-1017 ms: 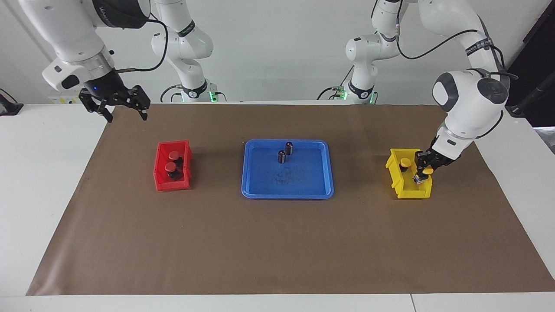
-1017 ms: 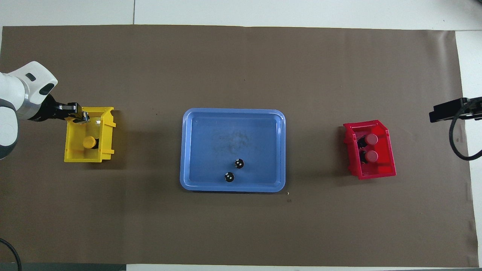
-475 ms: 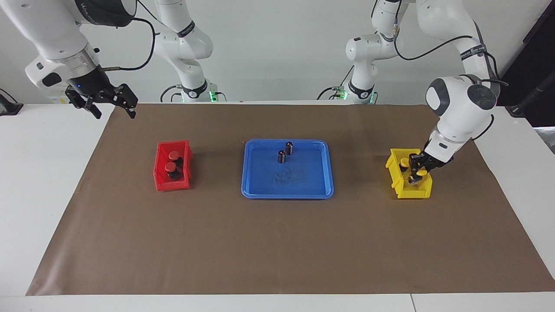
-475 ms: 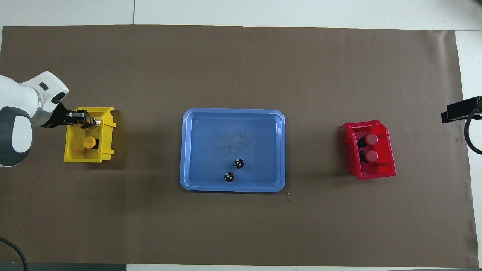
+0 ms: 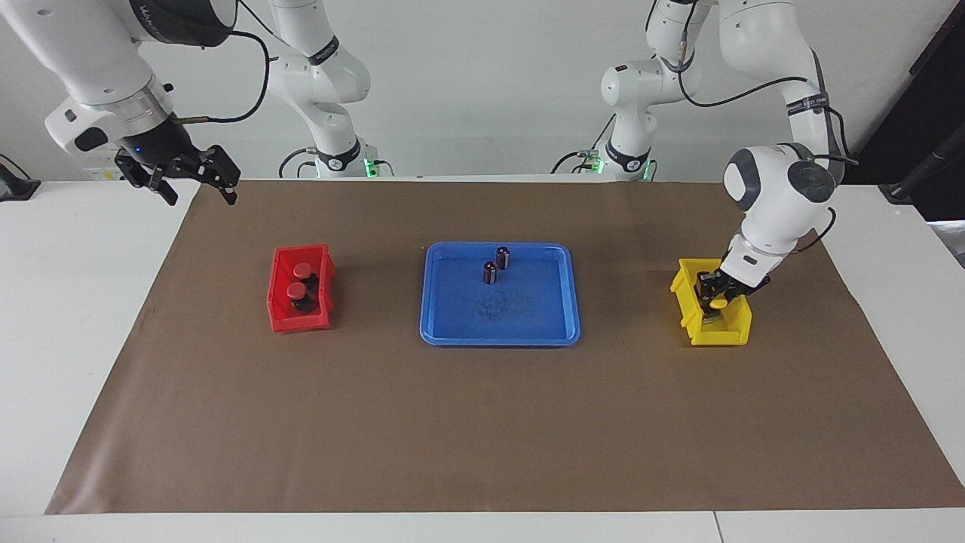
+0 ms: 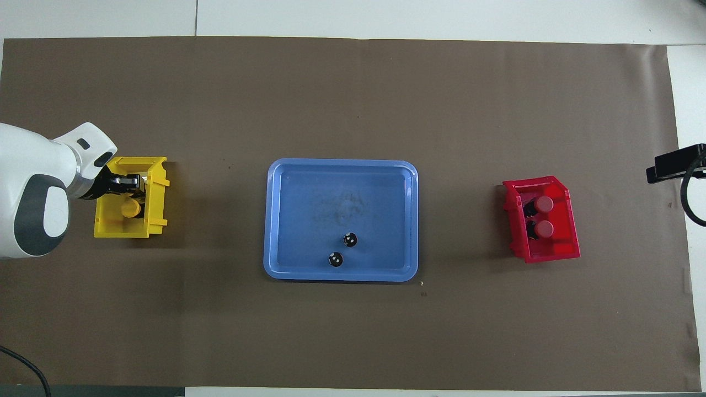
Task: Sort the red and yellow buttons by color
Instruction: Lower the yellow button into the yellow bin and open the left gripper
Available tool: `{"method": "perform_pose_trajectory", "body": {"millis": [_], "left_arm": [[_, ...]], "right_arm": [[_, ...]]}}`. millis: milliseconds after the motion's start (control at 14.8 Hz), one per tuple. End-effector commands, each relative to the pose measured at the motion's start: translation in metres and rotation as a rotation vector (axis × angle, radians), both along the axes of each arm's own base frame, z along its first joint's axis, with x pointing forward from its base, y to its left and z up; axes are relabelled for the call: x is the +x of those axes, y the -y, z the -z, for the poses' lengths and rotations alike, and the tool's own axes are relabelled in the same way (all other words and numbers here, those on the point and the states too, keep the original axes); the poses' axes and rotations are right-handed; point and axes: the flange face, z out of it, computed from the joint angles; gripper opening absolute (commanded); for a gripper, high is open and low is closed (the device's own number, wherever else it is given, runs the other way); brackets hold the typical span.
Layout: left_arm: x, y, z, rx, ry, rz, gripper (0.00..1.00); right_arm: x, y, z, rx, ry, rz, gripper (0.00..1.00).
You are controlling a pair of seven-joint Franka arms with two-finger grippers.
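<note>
My left gripper (image 5: 712, 298) is down inside the yellow bin (image 5: 682, 298), shut on a yellow button (image 5: 721, 303) whose cap shows between its fingers. In the overhead view the left gripper (image 6: 131, 183) is over the half of the yellow bin (image 6: 157, 193) farther from the robots. The second yellow button (image 6: 130, 208) stands in the nearer half. Two red buttons (image 5: 301, 269) (image 5: 295, 290) stand in the red bin (image 5: 280, 320), also seen from overhead (image 6: 544, 204) (image 6: 544, 228). My right gripper (image 5: 194, 187) is open and empty, raised over the middle of the mat's edge at the right arm's end.
A blue tray (image 5: 528, 317) lies mid-table between the bins and holds two small dark cylinders (image 5: 503, 257) (image 5: 490, 272). From overhead they stand in the tray (image 6: 309, 220) near its robot-side rim (image 6: 349, 240) (image 6: 335, 259). Brown mat covers the table.
My left gripper has carried the yellow button from the bin's outer edge down into the bin. My right gripper drew back toward the table's end, then held still.
</note>
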Motion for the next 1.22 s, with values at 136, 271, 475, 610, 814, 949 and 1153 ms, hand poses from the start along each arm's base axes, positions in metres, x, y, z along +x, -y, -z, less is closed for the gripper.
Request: {"method": "perform_pose_trajectory", "body": {"millis": [136,271,475,610,814,949,1153], "left_arm": [[-0.0010,0.0040,0.0020,0.002,0.026,0.010,0.08],[0.0005,0.0023,0.0034,0.001,0.025,0.007,0.18],[0.0048,-0.0019,-0.0009,0.001,0.031,-0.001,0.27],[0.0053,-0.0037,-0.0008,0.001,0.031,0.000,0.29],[0.0055,-0.0029,-0.0013,0.001,0.031,0.002,0.35],[0.0057,-0.0045,-0.0014,0.000,0.033,-0.004,0.39],[0.0055,-0.0028,-0.0013,0.000,0.031,-0.001,0.45]], "right_arm": [[-0.0005,-0.0047,-0.0050,0.001,-0.007,0.003,1.00],[-0.0014,-0.0023,-0.0043,0.002,-0.010,0.006,1.00],[-0.0023,0.0000,-0.0050,0.003,-0.010,0.010,1.00],[-0.0023,-0.0032,-0.0048,0.002,-0.013,0.007,1.00],[-0.0020,-0.0048,-0.0049,0.001,-0.012,0.007,1.00],[-0.0022,-0.0048,-0.0048,0.002,-0.013,0.007,1.00],[-0.0017,-0.0048,-0.0047,0.002,-0.013,0.007,1.00]]}}
